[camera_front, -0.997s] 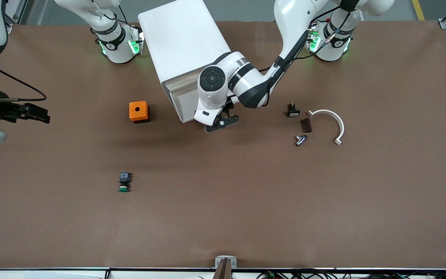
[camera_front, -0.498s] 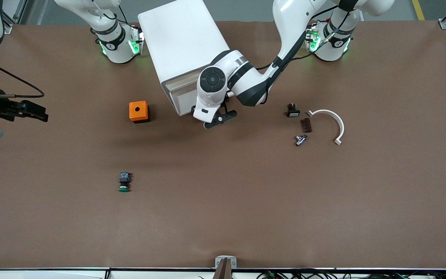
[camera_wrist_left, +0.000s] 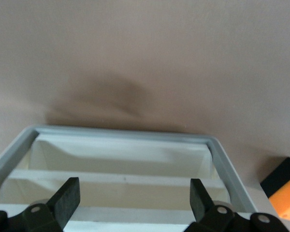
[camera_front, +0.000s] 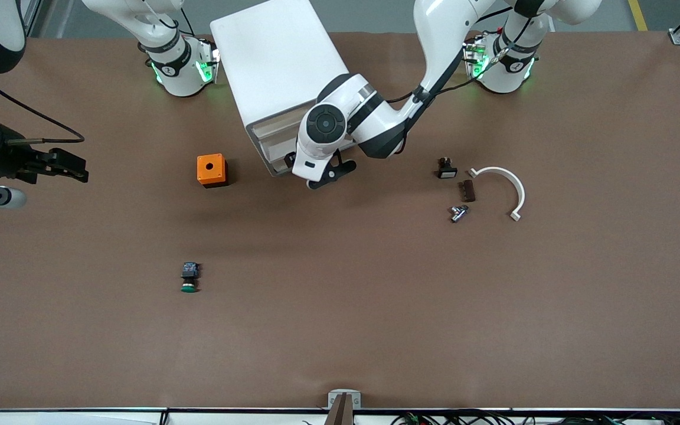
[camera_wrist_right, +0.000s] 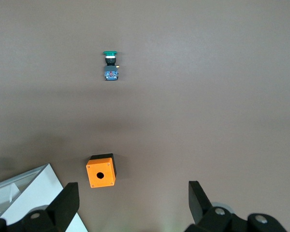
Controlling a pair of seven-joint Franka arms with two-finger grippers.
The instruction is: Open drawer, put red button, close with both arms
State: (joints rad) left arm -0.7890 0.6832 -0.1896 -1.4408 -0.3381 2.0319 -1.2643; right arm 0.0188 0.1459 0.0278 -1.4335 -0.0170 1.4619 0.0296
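The white cabinet (camera_front: 275,59) stands between the arms' bases, with its drawer (camera_front: 270,147) pulled a little way out. My left gripper (camera_front: 300,166) is open at the drawer's front edge. In the left wrist view the left gripper (camera_wrist_left: 133,193) has its fingers spread over the drawer's grey rim (camera_wrist_left: 121,131), and the white inside shows nothing in it. The red button is not in view. My right gripper (camera_front: 77,171) is open and empty above the table at the right arm's end; in the right wrist view (camera_wrist_right: 133,198) the orange box, the green-capped switch and a corner of the cabinet are in sight.
An orange box with a hole (camera_front: 212,170) sits beside the drawer toward the right arm's end. A green-capped switch (camera_front: 189,277) lies nearer the front camera. A black switch (camera_front: 447,169), brown piece (camera_front: 466,190), metal part (camera_front: 458,213) and white curved clamp (camera_front: 508,186) lie toward the left arm's end.
My left gripper has moved toward the cabinet and the drawer has slid farther in. My right gripper has shifted a little toward the table's middle.
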